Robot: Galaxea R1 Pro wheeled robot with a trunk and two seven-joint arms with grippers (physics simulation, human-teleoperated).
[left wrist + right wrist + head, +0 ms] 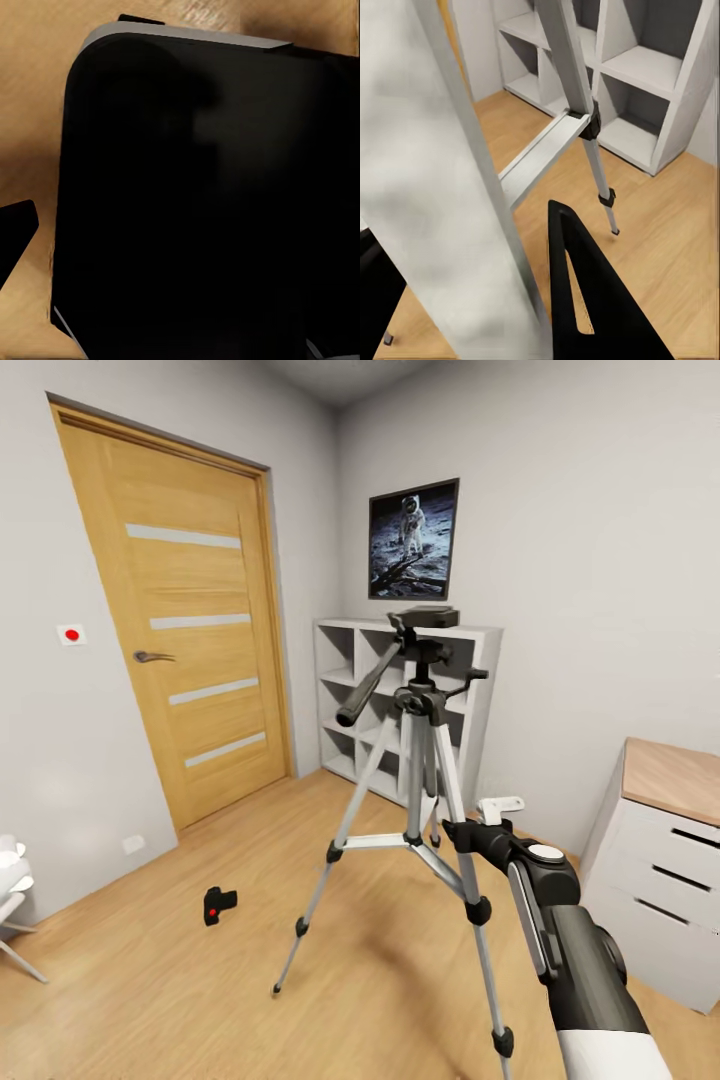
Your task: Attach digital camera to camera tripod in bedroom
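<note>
The digital camera [219, 905] lies on the wood floor [180, 1000] near the door [190, 630], well apart from the camera tripod [420, 760], which stands before the grey shelves [345, 700]. The right claw [462, 832] grips a tripod leg, fingers [585, 300] closed on it. Left claw's state: cannot tell.
</note>
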